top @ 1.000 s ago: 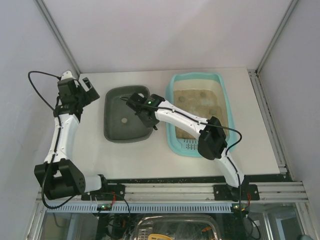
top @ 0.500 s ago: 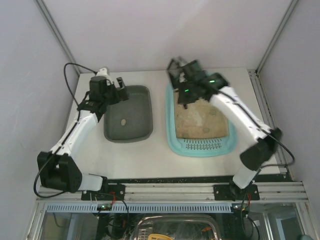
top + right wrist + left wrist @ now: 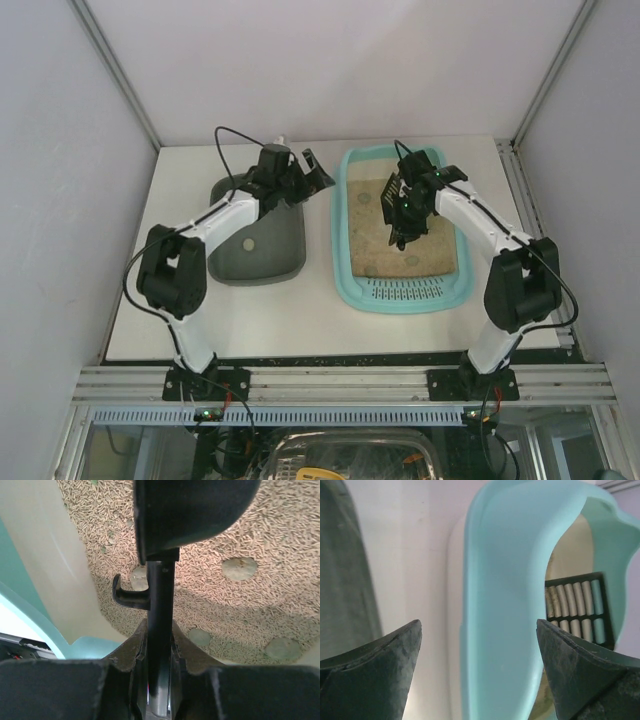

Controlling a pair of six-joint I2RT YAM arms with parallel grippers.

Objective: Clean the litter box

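The turquoise litter box (image 3: 342, 245) lies right of centre, with tan litter and a slotted grille at its near end. My right gripper (image 3: 405, 218) hangs over the litter, shut on the handle of a black slotted scoop (image 3: 391, 188). In the right wrist view the gripper (image 3: 160, 625) clamps the handle (image 3: 160, 587) above pellets and greenish round clumps (image 3: 239, 568). My left gripper (image 3: 318, 172) is open at the box's far left rim. The turquoise rim (image 3: 505, 605) shows between the spread fingers of the left gripper (image 3: 477, 625), apart from both, and the scoop head (image 3: 575, 611) shows beyond.
A dark grey-green tray (image 3: 260, 262) sits left of the litter box with one small clump (image 3: 247, 243) in it; its wall (image 3: 340, 580) shows in the left wrist view. White walls and metal posts close in the table at the back and sides.
The right gripper carried the scoop from over the grey tray to the litter box's far end, then back over the litter. The left gripper swung right from the far left to the box's rim.
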